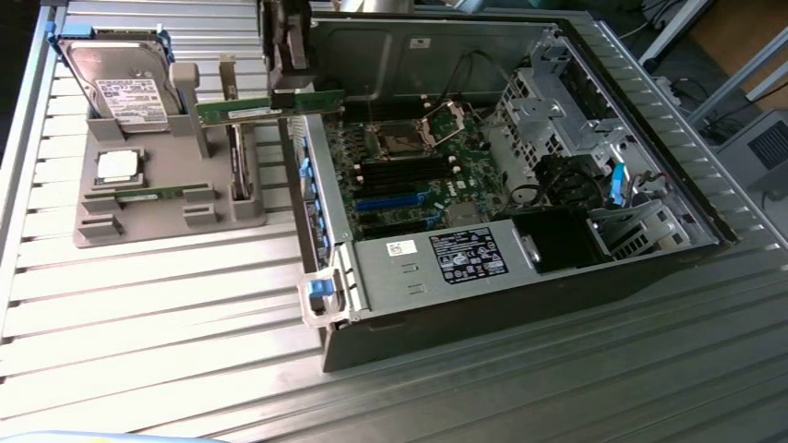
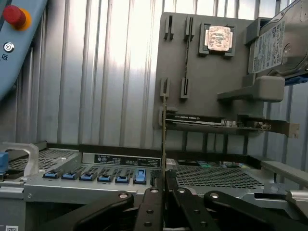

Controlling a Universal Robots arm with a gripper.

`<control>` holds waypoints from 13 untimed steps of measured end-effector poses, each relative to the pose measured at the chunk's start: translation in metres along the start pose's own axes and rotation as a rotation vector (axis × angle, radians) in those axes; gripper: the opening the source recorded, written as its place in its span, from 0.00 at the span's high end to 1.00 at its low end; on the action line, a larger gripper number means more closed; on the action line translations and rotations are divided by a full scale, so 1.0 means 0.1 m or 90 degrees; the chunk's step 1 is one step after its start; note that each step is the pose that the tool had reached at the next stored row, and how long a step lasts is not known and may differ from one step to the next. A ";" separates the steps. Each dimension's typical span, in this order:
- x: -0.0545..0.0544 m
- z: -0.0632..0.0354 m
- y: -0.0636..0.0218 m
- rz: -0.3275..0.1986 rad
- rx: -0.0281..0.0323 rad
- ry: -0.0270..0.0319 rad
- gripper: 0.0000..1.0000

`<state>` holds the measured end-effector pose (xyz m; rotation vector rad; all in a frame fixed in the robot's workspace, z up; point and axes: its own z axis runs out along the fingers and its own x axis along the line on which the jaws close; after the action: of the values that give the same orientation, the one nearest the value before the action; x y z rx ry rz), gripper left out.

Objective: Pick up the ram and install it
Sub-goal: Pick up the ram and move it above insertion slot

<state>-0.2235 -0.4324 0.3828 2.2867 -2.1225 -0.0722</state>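
Gripper (image 1: 293, 92) is clenched on the ram (image 1: 253, 111), pinching it near its mid-length. The stick hangs lengthwise and roughly level, w/ one end out over the grey holder (image 1: 92, 226) and the other over the left wall of the open PC case (image 1: 369, 332), on the exterior view's left. Ram isn't seated: the black memory slots (image 1: 397, 172) on the motherboard (image 1: 459, 175) lie further toward the exterior view's right, just near of the CPU socket (image 1: 401, 140). In the wrist view the fingertips (image 2: 179, 195) meet on the ram (image 2: 164, 134), seen edge-on as a thin line rising from the gripper (image 2: 165, 190). On the holder (image 2: 207, 82), the hard drive (image 1: 117, 78) stands at the far end, the silver processor (image 1: 117, 166) lies nearer, and a second ram stick (image 1: 154, 195) stands on its long edge just near of that. An expansion card (image 1: 231, 129) stands upright on the holder's right side, just beside the case wall. PSU w/ label (image 1: 468, 255) sits at the near end of the case.
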 end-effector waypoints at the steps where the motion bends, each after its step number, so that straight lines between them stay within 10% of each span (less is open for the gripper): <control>1: 0.00 -0.001 -0.032 0.000 0.0000 0.0004 0.87; 13: 0.04 -0.025 -0.526 0.000 -0.0005 0.0066 0.87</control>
<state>-0.1707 -0.4324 0.3828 2.2810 -2.1178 -0.0610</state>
